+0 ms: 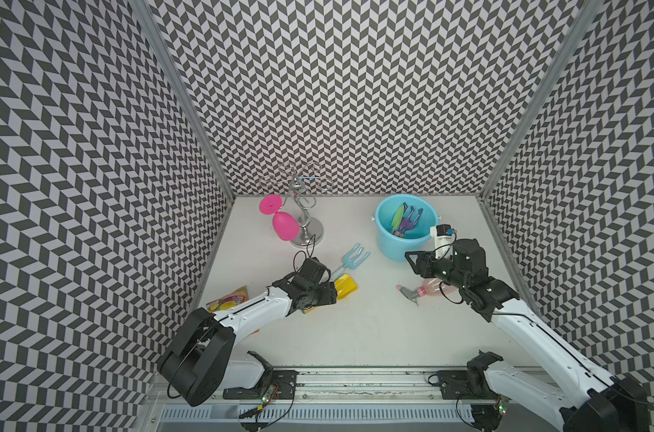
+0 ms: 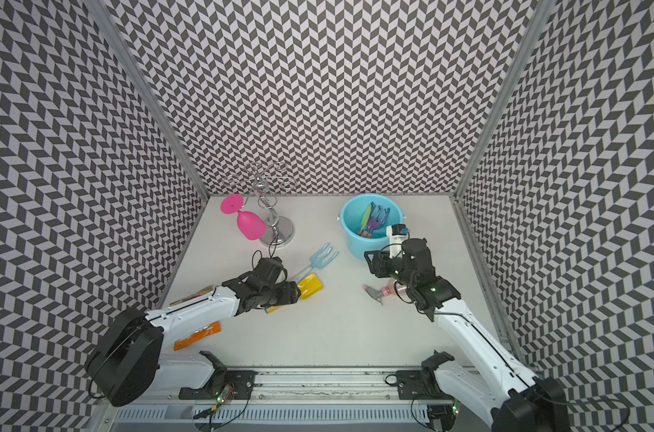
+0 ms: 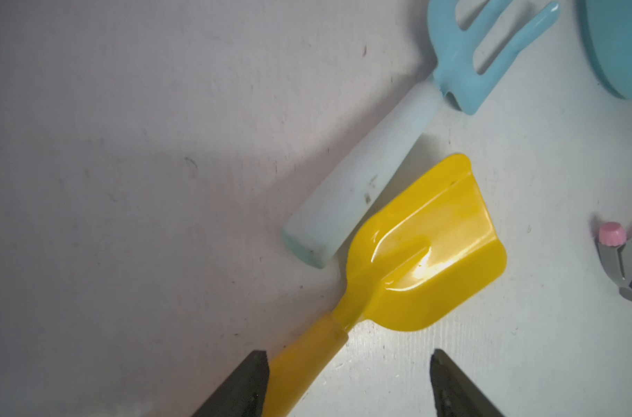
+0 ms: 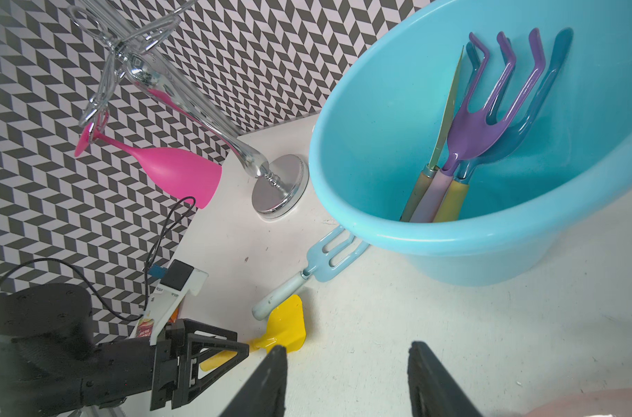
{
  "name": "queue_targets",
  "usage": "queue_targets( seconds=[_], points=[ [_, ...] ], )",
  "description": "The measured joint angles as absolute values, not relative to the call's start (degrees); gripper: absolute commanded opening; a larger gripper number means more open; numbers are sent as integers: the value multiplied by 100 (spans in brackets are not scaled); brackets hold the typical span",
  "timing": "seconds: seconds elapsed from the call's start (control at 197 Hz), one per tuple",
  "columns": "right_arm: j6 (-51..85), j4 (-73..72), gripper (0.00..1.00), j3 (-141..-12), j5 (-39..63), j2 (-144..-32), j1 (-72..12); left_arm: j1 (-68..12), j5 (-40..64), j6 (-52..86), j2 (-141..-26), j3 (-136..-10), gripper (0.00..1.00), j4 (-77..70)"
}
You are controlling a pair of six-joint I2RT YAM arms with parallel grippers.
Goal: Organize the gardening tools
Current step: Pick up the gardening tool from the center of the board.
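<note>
A yellow scoop (image 3: 426, 260) lies on the white table beside a pale blue fork (image 3: 361, 180), left of centre. My left gripper (image 3: 347, 355) is low over the scoop's handle. It is open: the handle rests against one finger, with a wide gap to the other. A green trowel (image 4: 448, 108), a purple rake (image 4: 477, 126) and a blue rake (image 4: 538, 104) stand in the light blue bucket (image 4: 451, 238). The pink spray bottle (image 1: 426, 290) lies on its side under my right arm. My right gripper (image 4: 347, 348) hovers open and empty in front of the bucket.
A pink wine glass (image 1: 282, 224) hangs upside down on a chrome rack (image 1: 307, 228) at the back left. A snack packet (image 1: 230, 299) and an orange candy packet (image 2: 196, 336) lie by the left arm. Patterned walls close in three sides.
</note>
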State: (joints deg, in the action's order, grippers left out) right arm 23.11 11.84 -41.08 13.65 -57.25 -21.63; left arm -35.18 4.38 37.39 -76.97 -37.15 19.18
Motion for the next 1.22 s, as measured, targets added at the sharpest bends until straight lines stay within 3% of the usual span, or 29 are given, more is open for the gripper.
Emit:
queue_targets(
  seconds=[0.375,0.775,1.215],
  points=[
    [2318,1194,55,-4108,1374,-5811,-2163,-4403,266,3841,-8156,-3865,65,2152],
    [2362,1192,55,-4106,1374,-5811,-2163,-4840,-185,3865,-8298,-4034,53,2547],
    [2386,1151,55,-4091,1376,-5854,-2163,-5247,-246,4040,-8213,-4014,23,2692]
  ],
)
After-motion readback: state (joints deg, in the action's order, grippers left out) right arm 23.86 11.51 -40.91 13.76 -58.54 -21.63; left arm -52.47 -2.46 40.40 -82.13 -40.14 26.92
